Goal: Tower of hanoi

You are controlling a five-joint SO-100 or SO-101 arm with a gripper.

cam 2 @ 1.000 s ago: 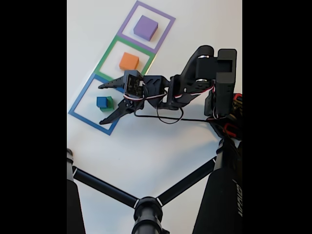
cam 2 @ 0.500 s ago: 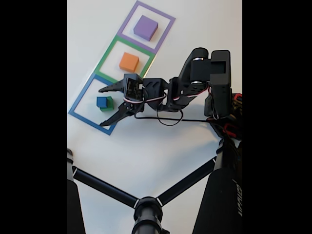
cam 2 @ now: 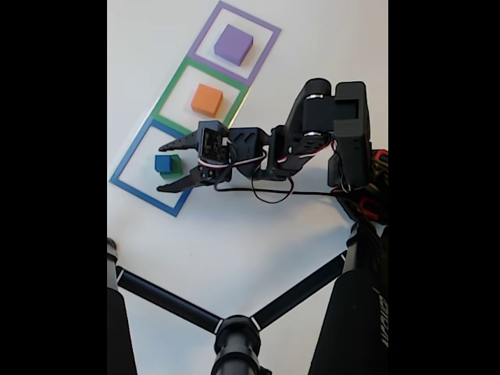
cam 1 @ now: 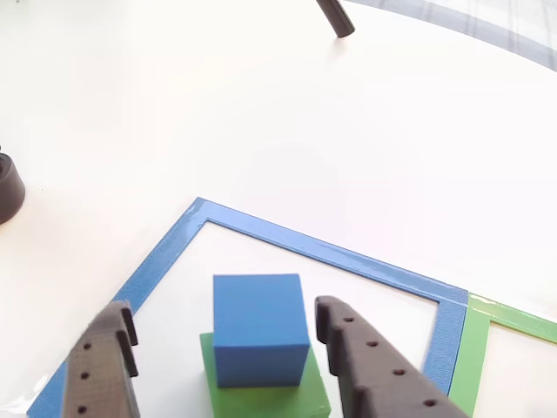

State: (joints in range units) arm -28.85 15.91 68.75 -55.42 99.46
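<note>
Four matte blocks laid out on a white surface (cam 2: 258, 234): a blue cube (cam 1: 259, 326) stacked on a green block (cam 1: 265, 392) inside the blue tape square (cam 1: 322, 251), an orange block (cam 2: 207, 98) alone in the green tape square (cam 2: 173, 92), a purple block (cam 2: 233, 44) alone in the purple tape square (cam 2: 205, 33). Pincer (cam 1: 226, 335) spread apart, one finger on either side of the blue cube, gaps visible on both sides in the other view, nothing clamped yet; seen in the fixed view (cam 2: 170, 166) reaching in from the right toward the stacked pair. Likely light and stiff, these blocks, probably foam or painted wood, judging by crisp edges and a dull finish; not fragile, not slippery. Flat parallel side faces, so best taken squarely across two opposite sides, around mid-height of the blue cube and above the green top face, to lift one block only. Cube slightly turned relative to the green one beneath, so finger faces better lined up with its sides than its corners. Small risk: nudging so light a cube sideways off its base if one finger touches first; gentle, centred closing advised.
</note>
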